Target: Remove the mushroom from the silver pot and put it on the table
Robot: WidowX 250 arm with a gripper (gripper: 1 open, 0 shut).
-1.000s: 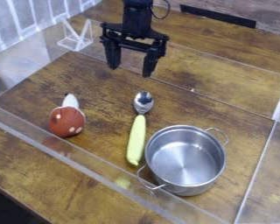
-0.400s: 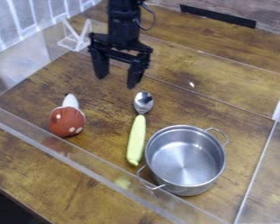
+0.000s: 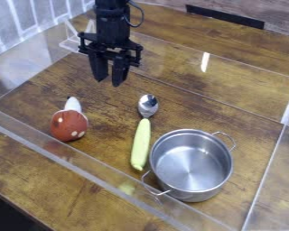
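The mushroom (image 3: 69,123) lies on its side on the table (image 3: 219,99) at the left, reddish-brown cap toward me and white stem pointing away. The silver pot (image 3: 191,163) stands at the front right and holds nothing. My gripper (image 3: 107,79) hangs above the table at the back left, well behind the mushroom and far from the pot. Its dark fingers point down, close together, with nothing between them. From this angle the gap between them is hard to judge.
A spoon with a yellow handle (image 3: 141,141) and a metal bowl (image 3: 148,105) lies between the mushroom and the pot. Clear acrylic walls (image 3: 75,163) edge the table at the front, left and right. A white stand (image 3: 79,37) sits at the back left.
The gripper has moved left and slightly back, away from the spoon. Its fingers have drawn closer together. The mushroom, spoon and pot have not moved.
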